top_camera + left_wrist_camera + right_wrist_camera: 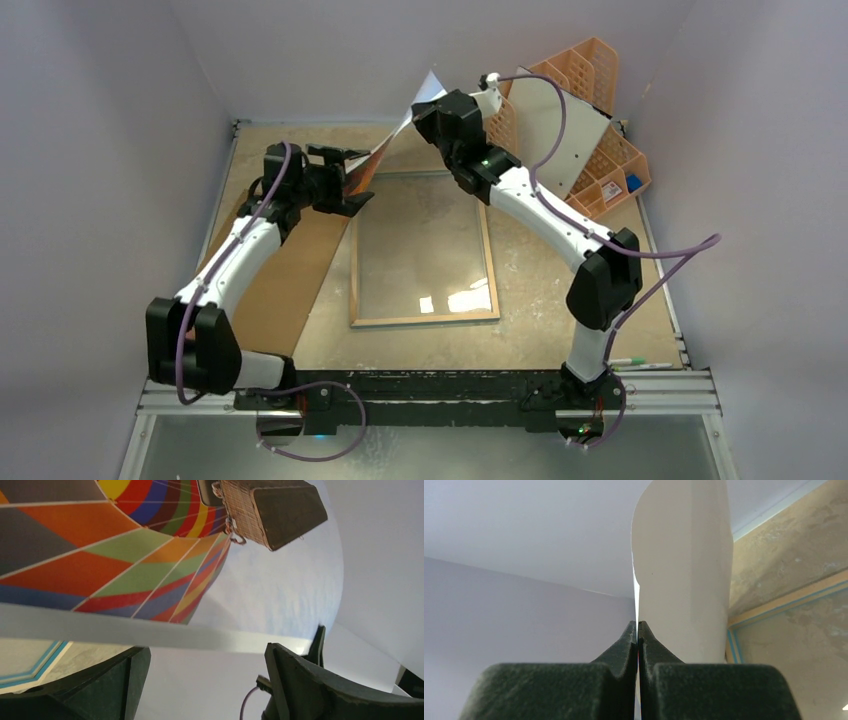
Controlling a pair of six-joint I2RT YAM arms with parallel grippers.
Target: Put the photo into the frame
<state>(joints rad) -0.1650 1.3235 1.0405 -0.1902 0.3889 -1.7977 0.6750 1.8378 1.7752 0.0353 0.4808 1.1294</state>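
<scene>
The photo (150, 555), a hot-air balloon print, hangs upright in the air over the far end of the table. My right gripper (637, 630) is shut on its edge, and its white back (684, 570) curls away beyond the fingers. From above, the sheet (405, 120) slants from my right gripper (432, 112) down towards my left gripper (352, 182). My left gripper (207, 652) is open, with the print's white lower border just past its fingertips and nothing between them. The frame (490, 260) lies flat, wood-coloured back up, in the middle of the table, below the photo.
A brown hardboard backing (290, 270) lies left of the frame under my left arm. An orange lattice organiser (590, 70) stands at the back right with a grey-white board (555, 130) leaning on it. Pens (630, 362) lie by the near right edge.
</scene>
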